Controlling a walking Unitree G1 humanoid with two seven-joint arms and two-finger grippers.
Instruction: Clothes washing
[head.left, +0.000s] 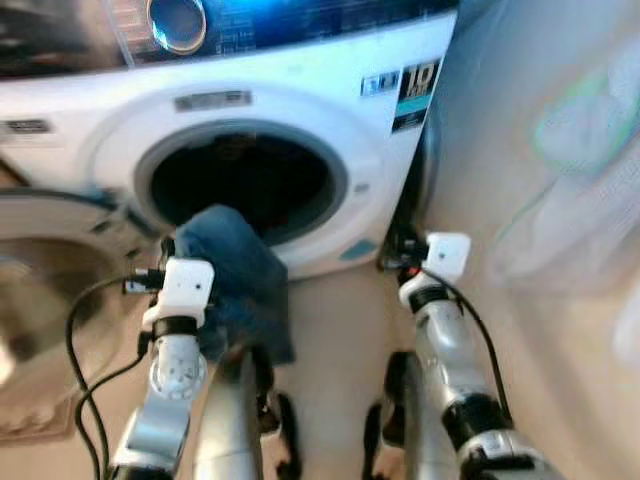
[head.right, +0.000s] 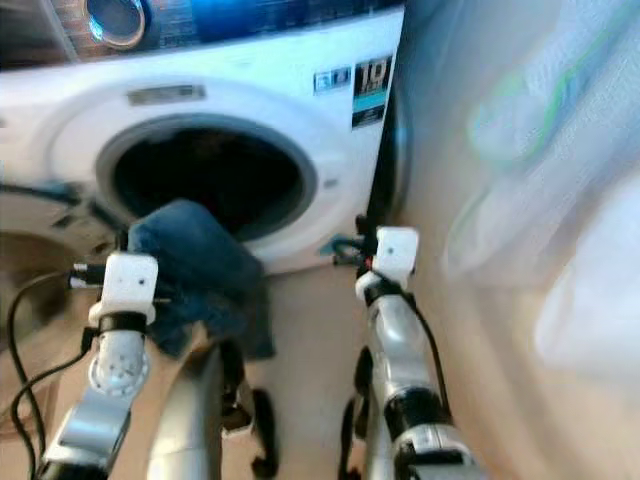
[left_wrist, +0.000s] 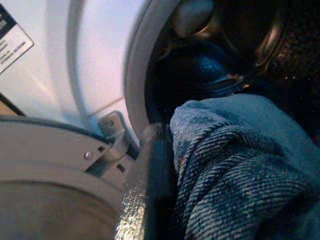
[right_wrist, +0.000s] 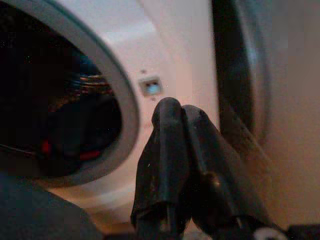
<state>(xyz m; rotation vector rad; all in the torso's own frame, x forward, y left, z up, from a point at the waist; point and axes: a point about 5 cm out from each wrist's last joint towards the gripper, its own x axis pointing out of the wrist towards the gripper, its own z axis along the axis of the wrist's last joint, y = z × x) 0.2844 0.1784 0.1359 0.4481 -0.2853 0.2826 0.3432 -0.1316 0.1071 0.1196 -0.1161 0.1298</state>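
Note:
A white front-loading washing machine (head.left: 300, 90) stands before me with its round drum opening (head.left: 240, 180) dark and its door (head.left: 50, 260) swung open to the left. My left gripper (left_wrist: 165, 165) is shut on a blue denim garment (head.left: 235, 280), held at the lower rim of the opening; the cloth hangs down beside the arm. Dark clothes lie inside the drum (left_wrist: 210, 70). My right gripper (right_wrist: 180, 125) is shut with nothing in it, low at the machine's right front corner (head.left: 400, 255).
A pale wall (head.left: 540, 200) with blurred white shapes runs along the right of the machine. Beige floor (head.left: 335, 330) lies between my arms. A black cable (head.left: 80, 330) loops beside my left arm.

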